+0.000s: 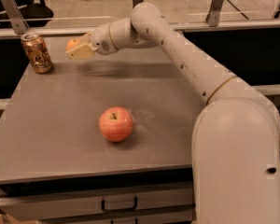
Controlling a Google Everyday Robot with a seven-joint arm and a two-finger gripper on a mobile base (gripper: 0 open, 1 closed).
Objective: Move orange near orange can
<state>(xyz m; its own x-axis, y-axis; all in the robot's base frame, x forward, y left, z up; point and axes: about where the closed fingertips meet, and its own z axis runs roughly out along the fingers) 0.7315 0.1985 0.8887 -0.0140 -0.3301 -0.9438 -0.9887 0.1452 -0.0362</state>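
The orange [73,43] is small and round, held in my gripper [77,48] above the far left part of the table, partly hidden by the pale fingers [80,53]. The orange can [37,52] stands upright at the table's far left corner, orange-brown with pale swirls and a silver rim. My gripper is shut on the orange, a short way to the right of the can and not touching it. The arm reaches in from the right.
A red-pink apple [115,123] with a stem sits near the middle front of the grey table [51,139]. A drawer handle [118,204] shows below the front edge. Metal posts [9,10] and a rail stand behind the table.
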